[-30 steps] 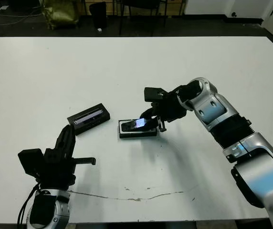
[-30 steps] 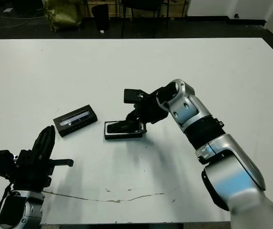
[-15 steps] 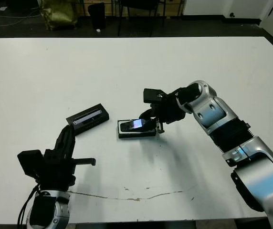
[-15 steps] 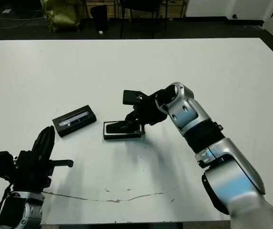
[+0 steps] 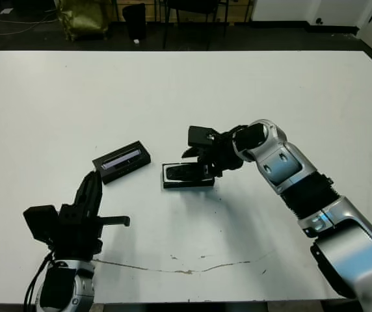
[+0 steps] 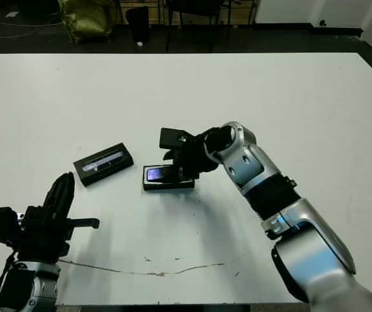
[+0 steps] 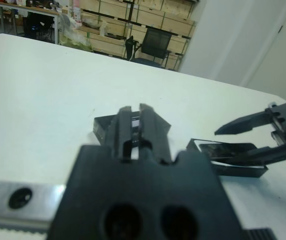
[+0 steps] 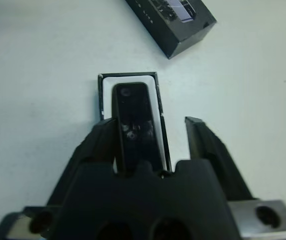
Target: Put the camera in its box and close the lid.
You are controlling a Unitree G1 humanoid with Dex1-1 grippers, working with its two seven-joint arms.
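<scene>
From the head views, the camera (image 5: 185, 172) now lies flatter in the box (image 6: 168, 185) than a moment ago, and the right end effector (image 5: 201, 160) hangs spread just over it, so the placing looks about done. One lid (image 5: 121, 160) waits near the box on the table (image 5: 238, 84).

The left wrist view shows the left end effector (image 7: 137, 116) pressed together, empty.

The right wrist view shows one camera inside one white-lined box, fingers (image 8: 203, 145) parted.
</scene>
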